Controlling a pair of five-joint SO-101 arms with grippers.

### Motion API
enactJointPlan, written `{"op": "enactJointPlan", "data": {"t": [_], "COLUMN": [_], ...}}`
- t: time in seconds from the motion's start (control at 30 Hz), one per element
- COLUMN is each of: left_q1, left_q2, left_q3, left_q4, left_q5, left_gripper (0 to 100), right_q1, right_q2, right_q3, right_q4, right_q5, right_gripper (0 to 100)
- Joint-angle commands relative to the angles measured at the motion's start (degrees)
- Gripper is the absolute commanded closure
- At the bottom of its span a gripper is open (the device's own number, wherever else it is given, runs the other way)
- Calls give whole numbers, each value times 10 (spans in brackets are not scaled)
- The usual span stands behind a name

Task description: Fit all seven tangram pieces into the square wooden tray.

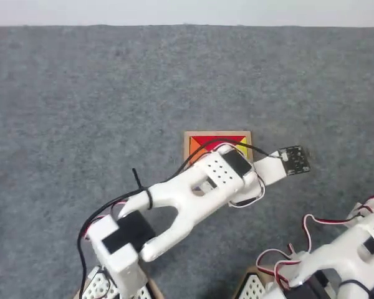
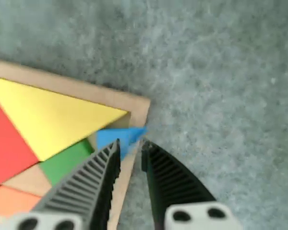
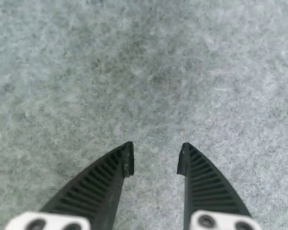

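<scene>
The square wooden tray [image 2: 137, 103] holds a yellow triangle [image 2: 53, 117], a red piece [image 2: 5, 148], a green piece [image 2: 65, 160] and an orange piece [image 2: 9, 201]. A small blue triangle [image 2: 116, 135] lies in the tray's corner with its tip over the rim. My left gripper [image 2: 130, 146] hangs right over it, fingers a narrow gap apart, not clamping it. In the high view the left arm [image 1: 199, 187] covers most of the tray [image 1: 188, 141]. My right gripper [image 3: 155, 160] is open over bare carpet, nothing between its fingers.
Grey carpet [image 1: 112, 93] covers the whole table. The right arm [image 1: 343, 255] stays folded at the near right corner. A small circuit board [image 1: 293, 160] on the left arm sticks out beside the tray.
</scene>
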Motion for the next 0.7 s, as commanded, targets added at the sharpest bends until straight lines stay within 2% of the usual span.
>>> {"op": "enactJointPlan", "data": {"t": [0.0,0.13,0.43,0.67], "left_q1": [2,-1,-57,-26], "left_q2": [26,54,80,76], "left_q3": [-55,-77,-110,-109], "left_q4": [-10,-13,-10,11], "left_q5": [3,3,-18,-40], "left_gripper": [928,928,929,930], "right_q1": [-7,-7,-7,-7], "right_q2": [-22,-21,-22,-21], "right_q3": [-12,-12,-12,-12], "right_q4": [-6,-7,-7,-7], "right_q5": [-5,-5,-5,-5], "right_gripper": [822,822,822,822]}}
